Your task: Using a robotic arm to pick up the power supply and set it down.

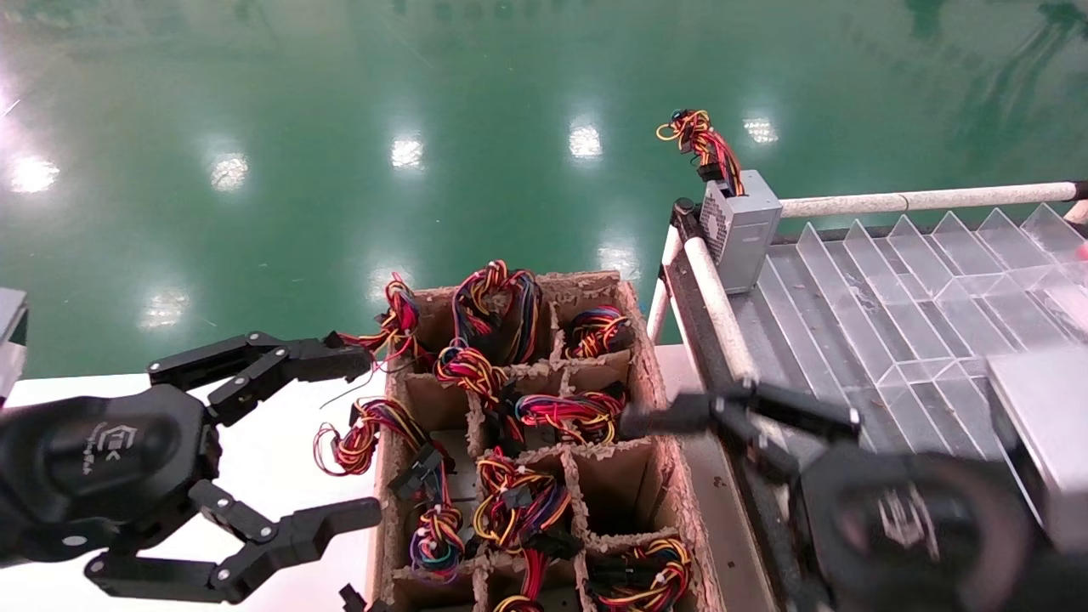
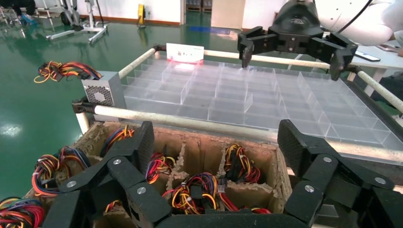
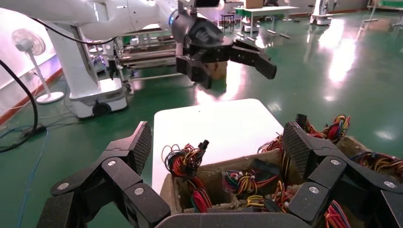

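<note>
One power supply (image 1: 739,228), a small grey box with a perforated vent face, stands on the far left corner of the clear divider tray (image 1: 901,323); its red, yellow and black wires (image 1: 699,136) stick up behind it. The left wrist view shows it too (image 2: 102,90). Several more wire bundles fill the cardboard compartment box (image 1: 648,340). My left gripper (image 1: 370,433) hangs open beside the box's left wall, holding nothing. My right gripper (image 3: 218,142) is open and empty over the box's right edge, one of its fingers (image 1: 680,416) reaching toward the box.
A smooth silver-grey block (image 1: 1041,425) at the right is part of my right arm. Padded rails (image 1: 722,310) frame the tray. A white table (image 1: 263,459) lies under my left gripper. Green floor lies beyond.
</note>
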